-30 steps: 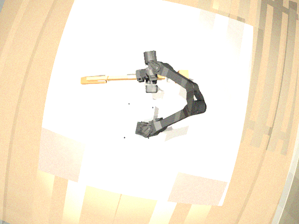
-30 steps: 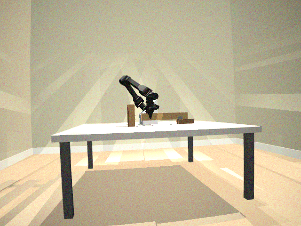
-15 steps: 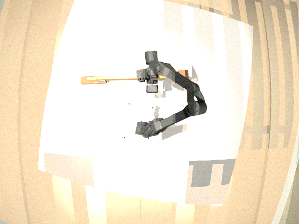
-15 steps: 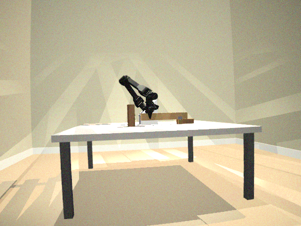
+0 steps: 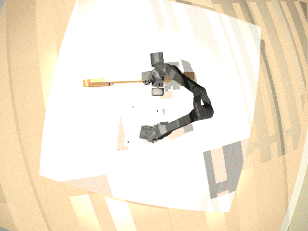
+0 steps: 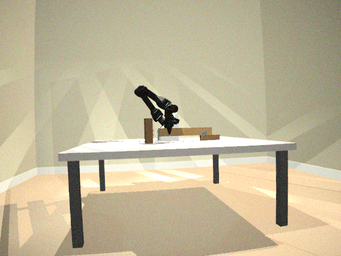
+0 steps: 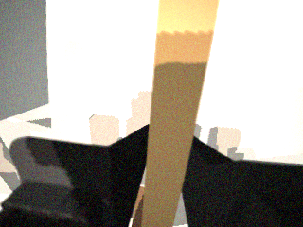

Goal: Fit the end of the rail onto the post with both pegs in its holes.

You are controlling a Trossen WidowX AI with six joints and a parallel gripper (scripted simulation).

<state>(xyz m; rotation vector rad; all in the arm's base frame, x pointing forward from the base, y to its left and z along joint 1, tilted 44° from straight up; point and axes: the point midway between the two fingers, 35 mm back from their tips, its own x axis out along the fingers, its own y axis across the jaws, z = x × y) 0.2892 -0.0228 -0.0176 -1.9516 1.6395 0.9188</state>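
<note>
The long wooden rail [image 5: 126,81] [image 6: 192,131] [image 7: 177,95] is raised off the table at its near end and looks close to level. My gripper [image 6: 169,132] [image 7: 163,130] is shut on the rail near that end, one finger on each side. The upright wooden post [image 5: 189,75] [image 6: 148,130] stands beyond the near end, with a visible gap between them in the exterior view. Small pegs [image 6: 152,130] stick out of the post toward the rail. The rail's far end lies over the low footboard block [image 5: 86,83] [image 6: 212,137], at the grey bracket [image 6: 204,133]. The holes are hidden.
The white table [image 5: 82,139] [image 6: 179,151] carries everything. The arm [image 5: 177,122] [image 6: 148,100] reaches around from its base [image 5: 147,133] and passes above the post's side in the top view, covering part of that area. Bright light and shadow patches cross the table.
</note>
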